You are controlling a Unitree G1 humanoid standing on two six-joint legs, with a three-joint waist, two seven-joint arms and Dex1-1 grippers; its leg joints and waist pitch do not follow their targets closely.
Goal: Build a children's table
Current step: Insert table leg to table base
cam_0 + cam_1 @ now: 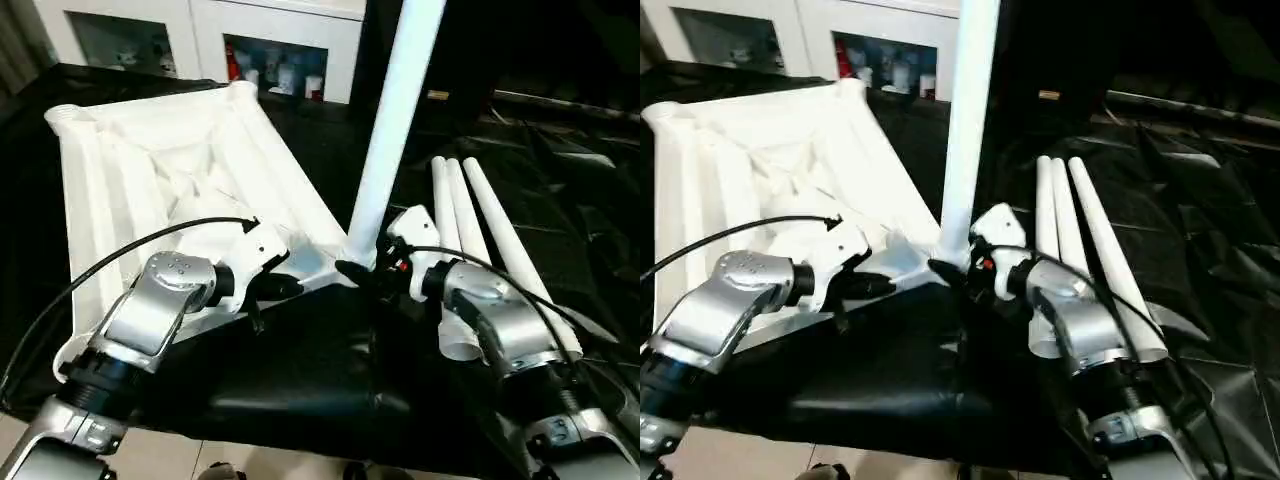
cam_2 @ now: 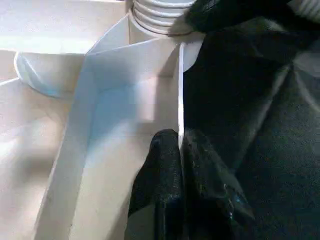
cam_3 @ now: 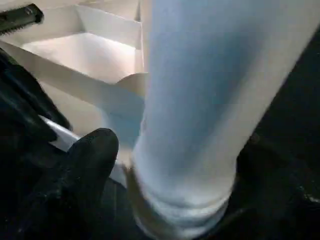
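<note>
The left gripper (image 2: 180, 150) is pinching the thin rim of the white tabletop (image 1: 130, 170), one black finger on each side of the edge wall, a short way along from the near corner socket (image 2: 160, 15). The right gripper (image 1: 372, 268) is standing with its jaws wide around the base of the upright leg (image 1: 395, 120), where that leg is entering the socket; you cannot tell from these views whether the fingers are pressing on the tube or only flanking it. The tabletop is lying underside up on the black sheet (image 1: 300, 350), ribs showing, and three more white tapered legs (image 1: 480, 230) are lying side by side on the sheet just beside the right forearm. You are facing several hazards here. The upright leg appears to be leaning slightly, so if it is not fully seated, any push from the right gripper is likely to lever it out of the socket or topple it. The left grip is taking only a thin plastic wall, which may flex or slip free if the top is pulled. The sheet is looking slick and wrinkled, so the top may slide. The right forearm may also be nudging the spare legs and setting them rolling.
</note>
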